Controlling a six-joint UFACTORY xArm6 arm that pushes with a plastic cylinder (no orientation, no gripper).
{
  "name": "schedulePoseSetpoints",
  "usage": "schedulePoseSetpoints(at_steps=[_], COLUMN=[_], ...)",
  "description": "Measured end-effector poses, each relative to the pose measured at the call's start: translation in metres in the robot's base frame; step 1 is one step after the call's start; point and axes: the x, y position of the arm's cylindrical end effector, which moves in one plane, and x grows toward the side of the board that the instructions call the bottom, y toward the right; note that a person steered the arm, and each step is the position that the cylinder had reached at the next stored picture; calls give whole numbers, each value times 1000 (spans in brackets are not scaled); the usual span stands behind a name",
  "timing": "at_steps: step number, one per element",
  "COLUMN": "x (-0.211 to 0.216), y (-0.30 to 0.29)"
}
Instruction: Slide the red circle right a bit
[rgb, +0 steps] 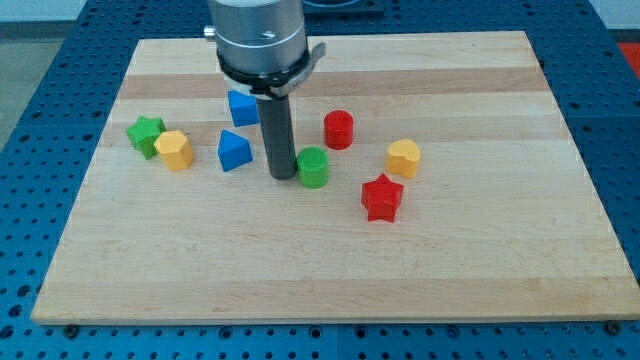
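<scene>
Eight blocks lay on the wooden board (560, 260): two green, two yellow, two blue by colour, plus two red, which made eight. From the view's left came a green star (146, 134), touching a yellow hexagon (175, 150); then a blue triangle (234, 151) and, above it, a blue block (242, 106) of unclear shape. My tip (282, 176) stood just beside a green cylinder (314, 167). The arm carried no pincer, only the rod. The red circle (339, 130) sat up and to the right of my tip, near but apart. Further right lay a red star (382, 198) and a yellow heart (404, 158).
</scene>
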Motion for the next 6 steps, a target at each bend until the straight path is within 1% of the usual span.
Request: schedulePoseSetpoints(at_steps=[1, 3, 4, 6], x=[-1, -48, -59, -61], y=[7, 7, 10, 39])
